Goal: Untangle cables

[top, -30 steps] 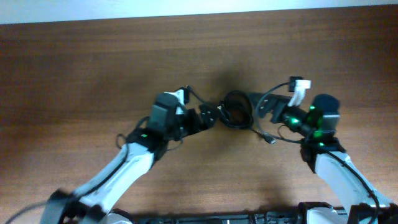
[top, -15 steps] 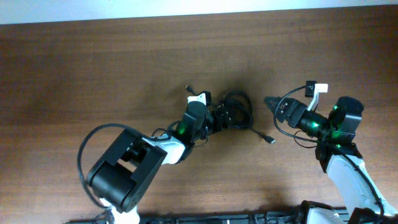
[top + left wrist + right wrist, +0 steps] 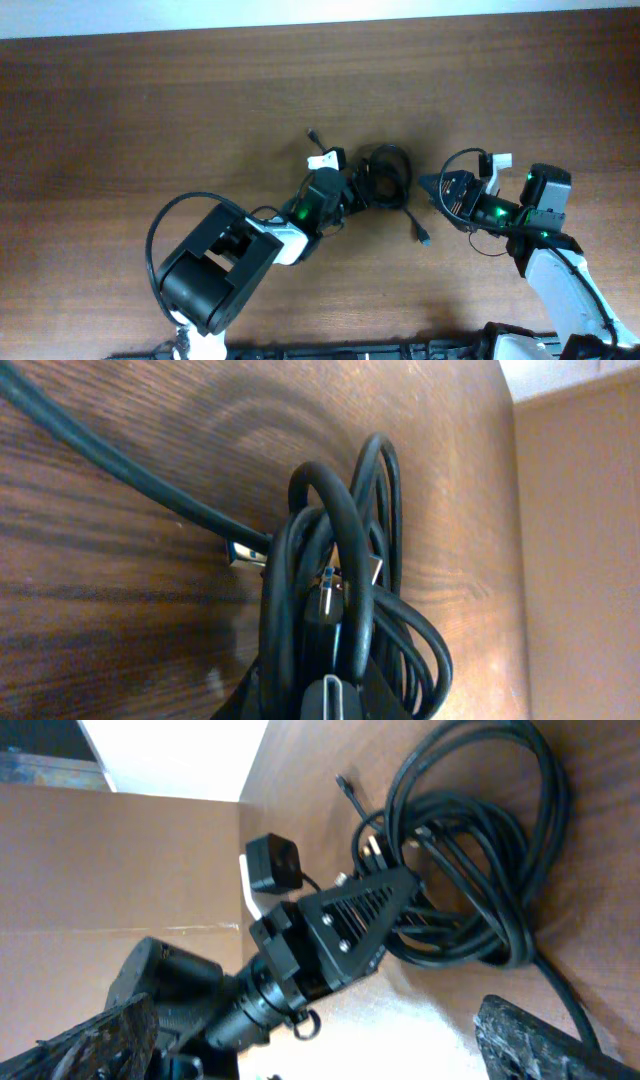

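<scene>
The cables lie as one knotted black coil on the brown table, with one plug end trailing toward the front and another toward the back. My left gripper is at the coil's left side, shut on several strands. In the left wrist view the cables rise straight out of my left gripper. My right gripper hangs open just right of the coil, apart from it. The right wrist view shows its fingers spread wide, with the cables and the left gripper ahead.
The wooden table runs out to a white wall along the back edge. The left arm's thick black wire loops over the table at the front left. The right arm's white link comes in from the front right.
My left gripper has closed on the coil. The coil shifted slightly right and its loose front plug swung left. My right gripper drew back from the coil, staying open.
</scene>
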Controlling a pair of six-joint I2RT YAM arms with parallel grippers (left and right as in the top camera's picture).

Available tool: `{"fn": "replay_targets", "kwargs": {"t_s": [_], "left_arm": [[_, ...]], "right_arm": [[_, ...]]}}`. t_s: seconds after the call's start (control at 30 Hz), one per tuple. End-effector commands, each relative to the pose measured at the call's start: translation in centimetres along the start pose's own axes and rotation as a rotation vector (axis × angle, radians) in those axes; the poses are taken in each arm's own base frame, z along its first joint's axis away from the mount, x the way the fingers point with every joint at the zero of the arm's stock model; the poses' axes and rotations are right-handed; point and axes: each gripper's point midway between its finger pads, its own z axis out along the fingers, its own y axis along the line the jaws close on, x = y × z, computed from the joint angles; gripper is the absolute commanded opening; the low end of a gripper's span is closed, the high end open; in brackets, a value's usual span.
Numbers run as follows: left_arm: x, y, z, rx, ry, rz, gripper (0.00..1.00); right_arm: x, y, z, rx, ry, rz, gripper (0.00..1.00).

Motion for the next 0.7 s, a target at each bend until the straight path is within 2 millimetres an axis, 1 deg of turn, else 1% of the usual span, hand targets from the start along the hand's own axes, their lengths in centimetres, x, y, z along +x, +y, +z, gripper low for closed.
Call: {"fn": "replay_targets", "kwargs": {"t_s": [0.0,0.07,0.1,0.17,0.23,0.3,0.37,0.4,0.47,0.5,0.53,0.57,0.6,0.67], "left_arm": [[-1.8,-2.1,-1.8,0.14,0.085,0.108,0.0],[-2.7,-3.5,-3.4,0.219,0.11,0.211,0.0],[-3.1,-4.0,-4.3,0.243,0.118,0.271,0.0],[-3.8,-4.0,-5.5,0.23,0.117,0.353,0.0],[-4.3,-3.8,-7.0,0.199,0.116,0.448,0.0],[-4.7,-4.4,-8.7,0.186,0.114,0.514,0.0],[-4.7,-4.8,-9.6,0.167,0.11,0.537,0.0],[-4.8,-4.8,-10.1,0.151,0.109,0.54,0.0],[-4.8,-4.6,-10.6,0.128,0.111,0.534,0.0],[-4.6,-4.6,-10.8,0.124,0.121,0.529,0.0],[-4.3,-4.4,-10.9,0.116,0.135,0.521,0.0],[-4.0,-4.1,-11.0,0.105,0.149,0.513,0.0],[-3.8,-3.8,-11.0,0.096,0.162,0.509,0.0],[-3.3,-3.2,-11.1,0.081,0.184,0.52,0.0]], "right_arm": [[0.6,0.5,-0.1,-0.02,0.028,-0.119,0.99],[1.4,0.6,0.3,-0.022,0.055,-0.261,0.99],[1.5,0.5,0.6,-0.01,0.058,-0.287,0.99],[1.5,0.4,1.0,0.008,0.059,-0.313,0.99],[2.1,0.9,1.9,0.002,0.082,-0.367,0.99],[3.5,1.5,3.5,0.013,0.125,-0.435,0.99],[4.5,1.2,4.9,0.069,0.145,-0.487,0.99],[5.2,0.8,5.8,0.119,0.155,-0.521,0.99],[6.1,0.4,6.8,0.182,0.163,-0.561,0.95],[6.2,-0.2,7.2,0.244,0.142,-0.565,0.91],[6.1,-0.5,7.4,0.283,0.125,-0.566,0.9],[6.0,-0.7,7.6,0.312,0.106,-0.565,0.86],[6.0,-0.6,7.8,0.322,0.096,-0.566,0.83],[6.1,0.1,8.1,0.295,0.086,-0.563,0.79]]}}
